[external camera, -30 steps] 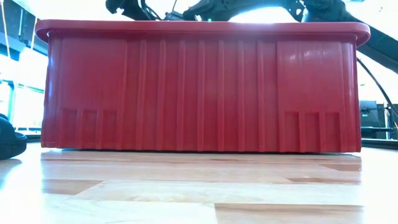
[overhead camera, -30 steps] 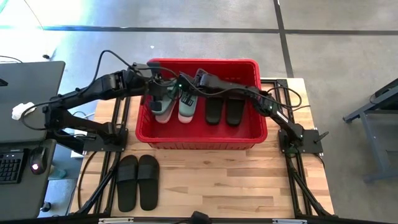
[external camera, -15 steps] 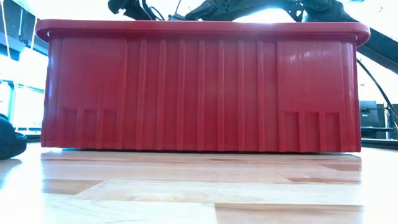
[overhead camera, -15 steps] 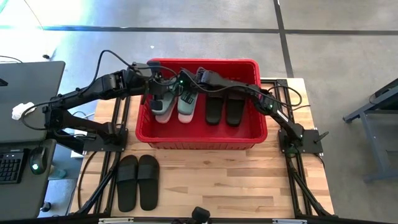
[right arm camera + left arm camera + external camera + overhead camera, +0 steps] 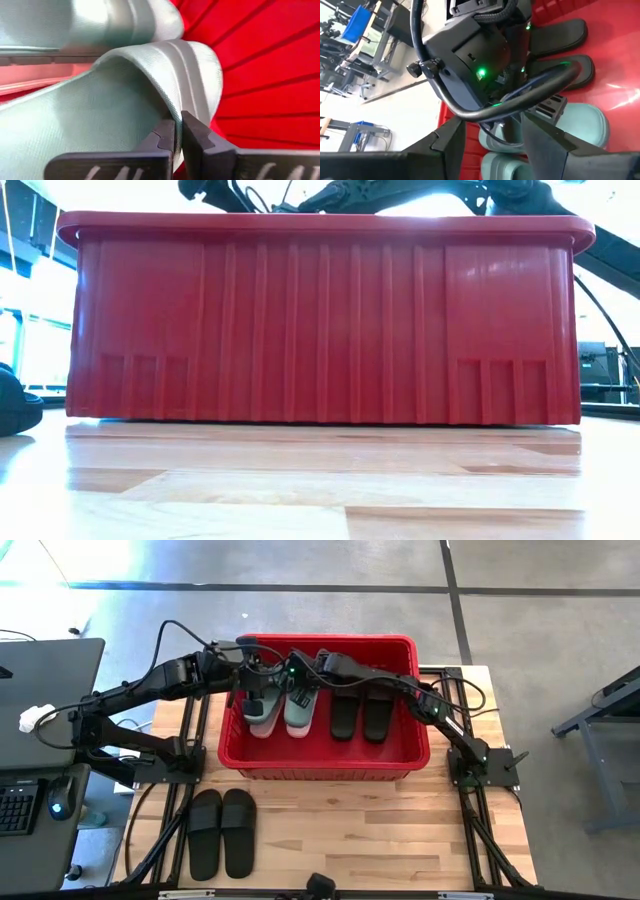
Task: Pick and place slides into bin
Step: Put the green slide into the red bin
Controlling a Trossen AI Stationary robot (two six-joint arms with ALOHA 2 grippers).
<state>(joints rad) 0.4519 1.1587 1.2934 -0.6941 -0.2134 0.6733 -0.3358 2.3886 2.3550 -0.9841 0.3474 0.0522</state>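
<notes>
Inside bin [image 5: 322,762], right gripper [image 5: 177,134] pinching green slide's strap [image 5: 165,75]

Bare bin [image 5: 405,745] floor right of black slides [image 5: 359,716] (both arms crowding left half).

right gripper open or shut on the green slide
Shut: in the right wrist view the right gripper pinches the strap edge of a green slide inside the red bin.

High cam overhead, low cam tabletop-level; both share bin [image 5: 322,752].
</notes>
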